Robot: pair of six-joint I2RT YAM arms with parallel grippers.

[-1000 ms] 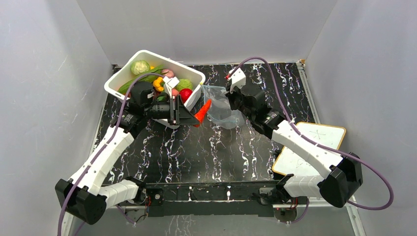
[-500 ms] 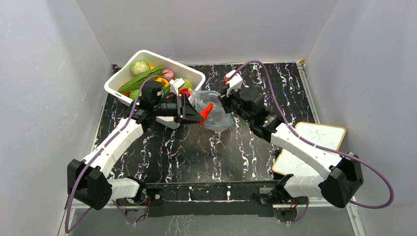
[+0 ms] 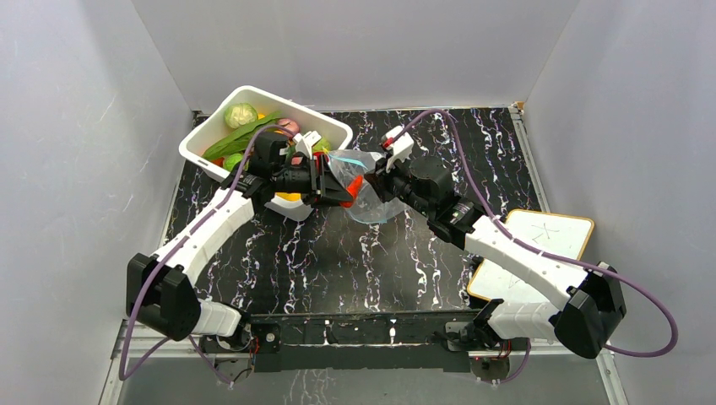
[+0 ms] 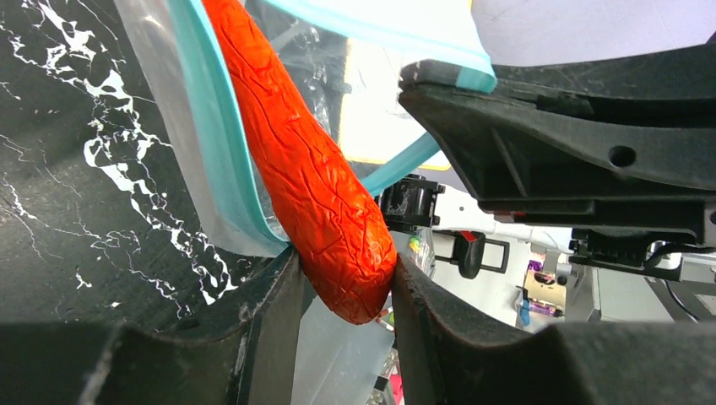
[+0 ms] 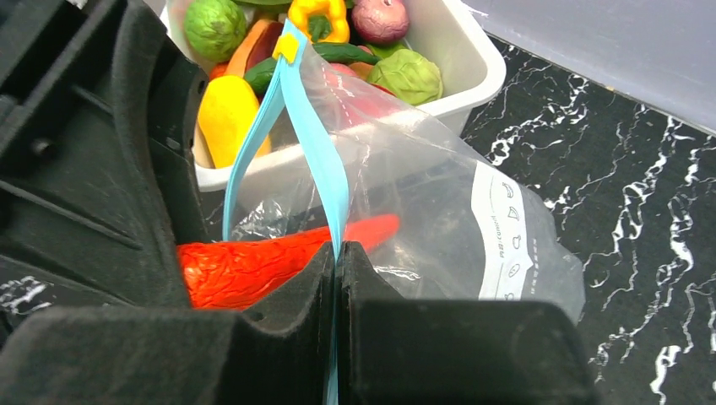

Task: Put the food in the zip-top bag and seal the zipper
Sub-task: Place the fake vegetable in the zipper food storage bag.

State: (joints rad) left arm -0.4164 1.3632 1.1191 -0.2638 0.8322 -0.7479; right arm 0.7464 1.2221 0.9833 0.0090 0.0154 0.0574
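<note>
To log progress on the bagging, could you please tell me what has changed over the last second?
The left gripper, shut on the red chili, carried it right from beside the tub, and its tip now lies inside the mouth of the zip-top bag. The right gripper, pinching the zipper, drew the bag left to meet it. Nothing was let go; the tub and whiteboard stayed put.

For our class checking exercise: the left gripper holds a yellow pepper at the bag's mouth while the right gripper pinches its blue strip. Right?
No: the left gripper holds a red chili, not a yellow pepper; the left wrist view shows it. The rest stands: the right gripper pinches the blue strip of the bag.
</note>
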